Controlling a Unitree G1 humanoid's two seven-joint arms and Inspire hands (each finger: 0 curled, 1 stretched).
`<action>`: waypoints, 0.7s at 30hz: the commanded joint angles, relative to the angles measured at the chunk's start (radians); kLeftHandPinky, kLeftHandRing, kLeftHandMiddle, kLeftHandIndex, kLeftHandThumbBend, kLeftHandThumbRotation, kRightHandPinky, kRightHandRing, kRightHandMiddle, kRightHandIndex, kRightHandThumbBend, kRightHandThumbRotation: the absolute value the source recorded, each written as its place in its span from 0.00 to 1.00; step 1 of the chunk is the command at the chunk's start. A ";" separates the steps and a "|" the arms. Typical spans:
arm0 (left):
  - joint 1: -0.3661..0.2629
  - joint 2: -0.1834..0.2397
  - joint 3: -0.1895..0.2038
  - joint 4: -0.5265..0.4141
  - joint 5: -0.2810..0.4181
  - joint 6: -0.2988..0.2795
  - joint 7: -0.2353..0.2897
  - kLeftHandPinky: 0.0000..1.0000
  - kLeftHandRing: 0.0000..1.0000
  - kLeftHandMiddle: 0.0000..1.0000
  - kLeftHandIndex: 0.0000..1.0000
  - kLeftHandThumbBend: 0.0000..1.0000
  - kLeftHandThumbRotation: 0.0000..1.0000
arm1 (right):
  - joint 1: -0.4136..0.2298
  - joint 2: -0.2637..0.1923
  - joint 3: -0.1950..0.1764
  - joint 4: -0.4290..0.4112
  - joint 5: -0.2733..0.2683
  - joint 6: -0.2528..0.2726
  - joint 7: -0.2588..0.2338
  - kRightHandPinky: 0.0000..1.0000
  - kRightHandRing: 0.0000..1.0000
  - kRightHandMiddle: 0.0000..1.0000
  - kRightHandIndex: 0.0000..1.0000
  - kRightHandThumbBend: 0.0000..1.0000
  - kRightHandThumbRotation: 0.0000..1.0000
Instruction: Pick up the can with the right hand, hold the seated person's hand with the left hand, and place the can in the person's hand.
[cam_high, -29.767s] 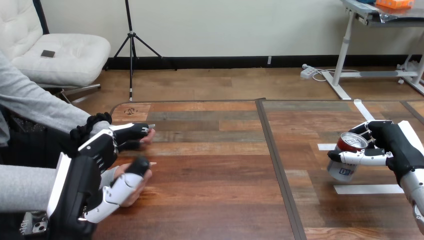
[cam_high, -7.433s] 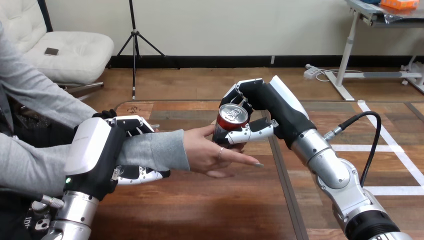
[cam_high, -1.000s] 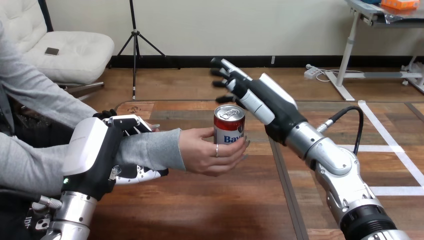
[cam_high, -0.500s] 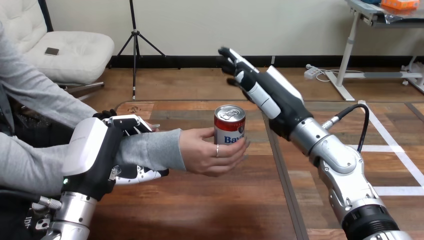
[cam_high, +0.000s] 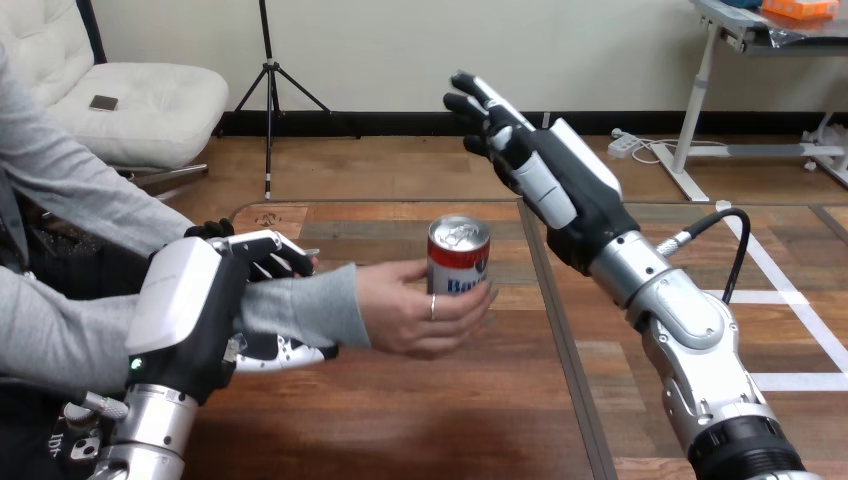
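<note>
The can (cam_high: 459, 256) stands upright in the person's hand (cam_high: 412, 312), over the left-centre part of the desk (cam_high: 400, 430). It is red and white with a silver top, and the pull tab faces up. The person's fingers curl round its lower half from the left and the near side, so the base is hidden. I cannot tell whether that hand rests on the wood or is held just over it.

The left hand (cam_high: 195, 310) is clamped on the person's forearm (cam_high: 300, 305), on the grey sleeve a little way back from the wrist. Its fingers (cam_high: 268, 248) hook over the top of the sleeve and its thumb (cam_high: 290, 351) comes round from beneath. The white shell on its back faces the camera. Its arm rises from the bottom left corner.

The right hand (cam_high: 560, 180) is raised above and to the right of the can, well apart from it and touching nothing. Its fingers (cam_high: 480, 100) are straight and spread, pointing up and to the left, with the white back shell turned to the right. Its silver forearm runs down to the bottom right corner.

A dark seam (cam_high: 560, 350) runs down the desk just right of the can and passes under the right arm. Strips of white tape (cam_high: 790, 381) lie on the wood at the far right, well away from both hands.
</note>
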 joint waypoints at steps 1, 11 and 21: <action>-0.015 -0.001 0.010 -0.128 -0.020 0.038 -0.046 0.46 0.59 0.66 0.66 0.99 0.35 | -0.004 -0.002 -0.027 -0.049 0.024 -0.029 0.005 0.94 0.99 0.96 1.00 1.00 1.00; 0.018 0.012 0.023 -0.226 -0.059 0.095 -0.156 0.52 0.69 0.74 0.74 1.00 0.56 | 0.013 -0.012 -0.034 -0.054 0.036 -0.030 0.015 0.89 0.96 0.95 0.99 1.00 1.00; 0.034 0.024 0.040 -0.286 -0.076 0.119 -0.234 0.55 0.73 0.76 0.75 1.00 0.70 | 0.024 -0.017 -0.046 -0.049 0.043 -0.037 0.027 0.88 0.96 0.94 0.97 1.00 1.00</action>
